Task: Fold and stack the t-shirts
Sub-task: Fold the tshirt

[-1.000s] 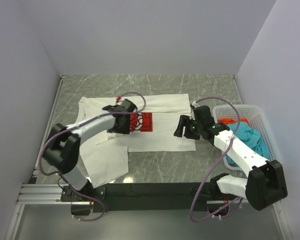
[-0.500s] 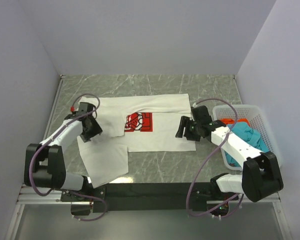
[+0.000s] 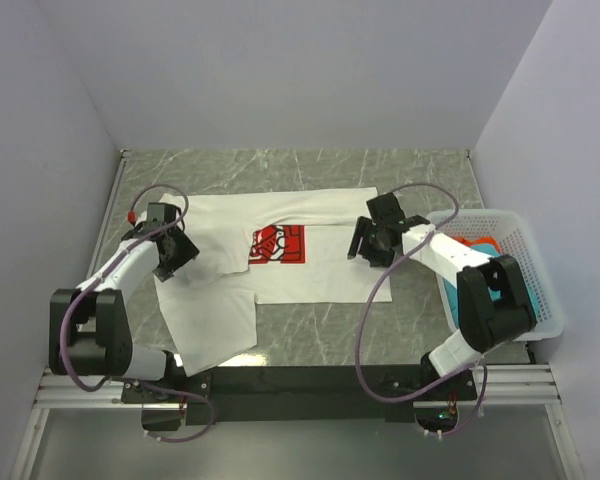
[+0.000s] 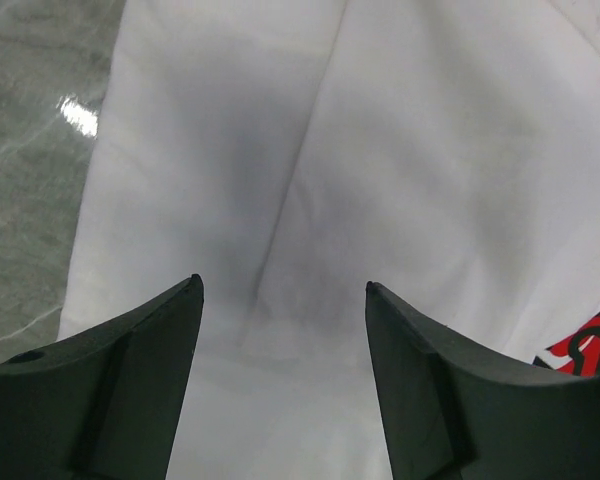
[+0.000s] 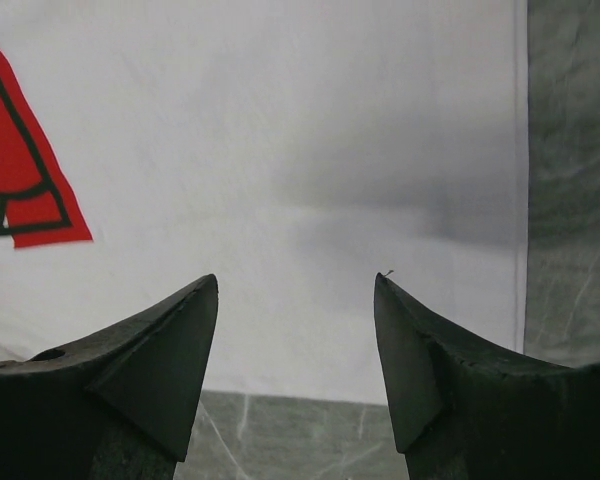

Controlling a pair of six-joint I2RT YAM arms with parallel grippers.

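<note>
The white t-shirt (image 3: 320,255) with the red square cartoon-like print (image 3: 277,244) lies spread flat on the table, one part hanging toward the near left. My left gripper (image 3: 177,252) is open and empty just above the shirt's left part (image 4: 280,200). My right gripper (image 3: 365,243) is open and empty above the shirt's right edge (image 5: 280,150); a corner of the red print (image 5: 20,190) shows there. The teal t-shirt (image 3: 502,285) and the red-orange t-shirt (image 3: 477,243) lie in the white mesh basket (image 3: 540,290), mostly hidden behind my right arm.
The grey marble tabletop (image 3: 310,165) is bounded by white walls at the back and both sides. The basket stands against the right wall. A black rail (image 3: 300,380) runs along the near edge at the arm bases.
My left gripper moved from the print at the shirt's middle out to the shirt's left side. My right gripper shifted slightly toward the back over the shirt's right edge.
</note>
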